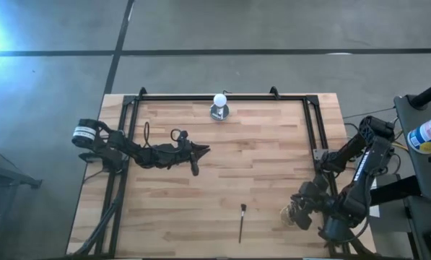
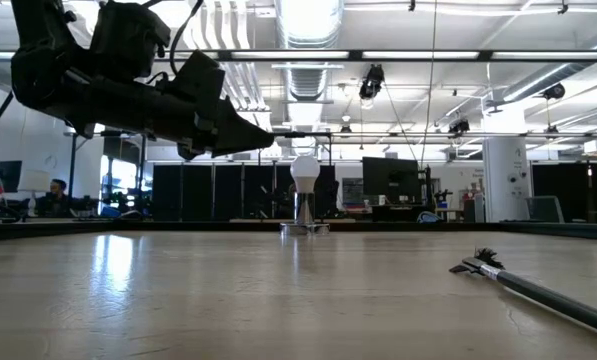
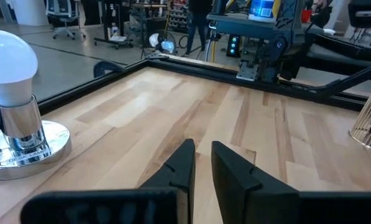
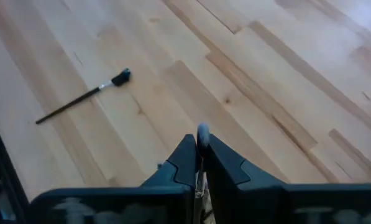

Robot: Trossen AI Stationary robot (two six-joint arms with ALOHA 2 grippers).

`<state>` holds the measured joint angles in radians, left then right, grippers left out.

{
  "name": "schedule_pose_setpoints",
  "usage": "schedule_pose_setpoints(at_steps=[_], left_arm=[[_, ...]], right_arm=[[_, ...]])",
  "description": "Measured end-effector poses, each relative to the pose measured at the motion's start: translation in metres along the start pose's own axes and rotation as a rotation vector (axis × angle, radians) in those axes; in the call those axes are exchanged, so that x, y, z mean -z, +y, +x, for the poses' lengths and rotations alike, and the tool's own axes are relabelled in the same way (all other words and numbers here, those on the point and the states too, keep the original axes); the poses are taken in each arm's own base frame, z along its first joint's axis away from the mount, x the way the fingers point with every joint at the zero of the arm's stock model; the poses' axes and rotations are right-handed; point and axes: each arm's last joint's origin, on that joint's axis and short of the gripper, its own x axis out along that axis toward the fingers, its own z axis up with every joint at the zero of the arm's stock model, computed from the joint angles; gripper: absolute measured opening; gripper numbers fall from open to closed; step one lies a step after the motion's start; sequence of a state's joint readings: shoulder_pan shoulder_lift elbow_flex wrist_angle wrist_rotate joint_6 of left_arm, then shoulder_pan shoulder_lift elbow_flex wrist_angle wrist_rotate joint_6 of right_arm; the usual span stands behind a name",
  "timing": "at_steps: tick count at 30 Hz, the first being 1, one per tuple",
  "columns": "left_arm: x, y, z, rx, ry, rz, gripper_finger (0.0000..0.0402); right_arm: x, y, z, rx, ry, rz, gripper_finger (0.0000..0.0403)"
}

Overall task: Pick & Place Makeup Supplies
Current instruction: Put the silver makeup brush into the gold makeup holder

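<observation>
One makeup brush (image 1: pixel 242 222) lies flat on the wooden table near the front edge, its dark tip toward the far side; it also shows in the low view (image 2: pixel 538 290) and the right wrist view (image 4: pixel 86 96). My right gripper (image 4: pixel 201 144) hovers at the front right, slanting down, shut on another thin brush. In the high view it (image 1: pixel 300 206) stands over a gold wire holder (image 1: pixel 293 215). My left gripper (image 3: pixel 202 158) hangs level above the table's left middle (image 1: pixel 201 150), its fingers a narrow gap apart with nothing between them. My right gripper pinches a thin silvery brush between its two fingers. The rounded grey end (image 4: pixel 202 132) pokes out just past the fingertips, and the shaft (image 4: pixel 200 177) runs back through the slit between them. The brush is lifted clear of the table. Its other end is hidden by the gripper.
A white bulb on a round shiny base (image 1: pixel 220 106) stands at the far middle, also in the left wrist view (image 3: pixel 14 112). A black rail (image 1: pixel 222 96) frames the table's far and side edges. The wire holder (image 3: pixel 370 121) stands at the front right.
</observation>
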<state>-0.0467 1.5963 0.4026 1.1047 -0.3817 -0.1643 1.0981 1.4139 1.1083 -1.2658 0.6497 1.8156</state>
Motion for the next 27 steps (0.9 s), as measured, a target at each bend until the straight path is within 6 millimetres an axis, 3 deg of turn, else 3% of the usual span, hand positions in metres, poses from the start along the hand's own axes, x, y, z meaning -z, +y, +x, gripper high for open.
schedule_pose_setpoints(at_steps=[8,16,21,27], left_arm=[[0.008,0.004,-0.005,-0.003,0.032,0.014,0.0034],[0.022,0.016,-0.027,0.019,0.026,-0.014,0.0002],[0.024,0.019,-0.039,0.108,-0.005,-0.020,0.0001],[0.026,0.019,-0.044,0.177,0.000,-0.018,0.0000]], right_arm=[[0.003,0.001,-0.002,0.015,0.120,-0.003,0.0090],[-0.022,0.010,-0.025,-0.019,0.116,0.037,0.0149],[-0.051,0.027,-0.017,-0.089,-0.010,0.082,0.0118],[-0.081,0.058,0.028,-0.169,-0.073,0.082,0.0041]])
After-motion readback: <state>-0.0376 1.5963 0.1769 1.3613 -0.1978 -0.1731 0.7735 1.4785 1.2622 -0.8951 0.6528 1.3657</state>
